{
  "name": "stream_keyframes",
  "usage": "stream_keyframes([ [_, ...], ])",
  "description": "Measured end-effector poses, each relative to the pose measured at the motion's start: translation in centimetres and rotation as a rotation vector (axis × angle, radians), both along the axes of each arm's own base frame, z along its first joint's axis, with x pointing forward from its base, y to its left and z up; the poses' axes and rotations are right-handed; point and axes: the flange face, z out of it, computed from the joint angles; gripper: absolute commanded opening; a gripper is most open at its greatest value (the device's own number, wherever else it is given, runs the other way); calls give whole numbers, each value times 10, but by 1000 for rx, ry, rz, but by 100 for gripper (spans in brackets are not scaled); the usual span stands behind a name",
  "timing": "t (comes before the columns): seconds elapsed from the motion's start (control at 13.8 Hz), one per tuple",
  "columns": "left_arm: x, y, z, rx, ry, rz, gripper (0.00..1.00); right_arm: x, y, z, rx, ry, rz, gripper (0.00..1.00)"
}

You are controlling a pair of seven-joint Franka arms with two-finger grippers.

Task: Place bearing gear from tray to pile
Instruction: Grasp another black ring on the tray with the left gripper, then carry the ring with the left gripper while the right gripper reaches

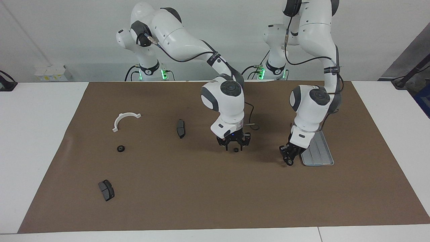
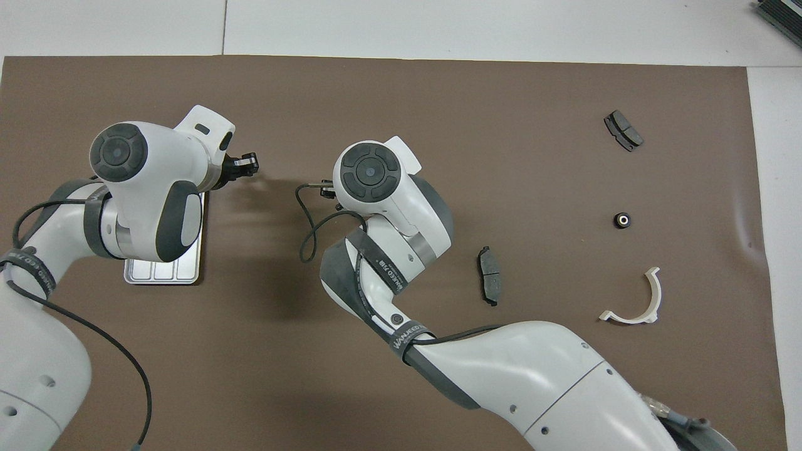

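Observation:
The silver tray (image 1: 319, 155) (image 2: 163, 273) lies at the left arm's end of the mat, partly under the left arm. My left gripper (image 1: 289, 162) (image 2: 247, 164) hangs just off the tray's edge toward the middle, shut on a small dark round bearing gear. My right gripper (image 1: 234, 147) is low over mid-mat, open, its fingers on either side of another bearing gear (image 1: 236, 150) that rests on the mat. The overhead view hides this gear under the right hand. The pile is a loose scatter: a white half-ring bracket (image 1: 125, 120) (image 2: 636, 300) and dark brake pads (image 1: 180, 128) (image 2: 490, 284).
A third small black gear (image 1: 120, 148) (image 2: 620, 220) lies on the mat near the bracket. Another brake pad (image 1: 106, 190) (image 2: 623, 130) sits farther from the robots at the right arm's end. The brown mat (image 1: 188, 201) covers the white table.

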Motion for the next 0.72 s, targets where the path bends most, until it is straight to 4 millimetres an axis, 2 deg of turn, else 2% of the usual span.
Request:
stream_keyframes([
  [0.14,-1,-6,1,-6,-6,12,10,-5,5,-10,1,-5,0,63],
  [0.29,1,-4,2,-8,-16,20,10,-12,12,-19,-5,-11,-9,62],
  [0.58,5,6,5,-11,-43,40,10,-20,16,-32,-14,-5,-3,52],
  [0.72,11,20,10,-15,-66,65,10,-21,16,-34,-24,-10,4,48],
])
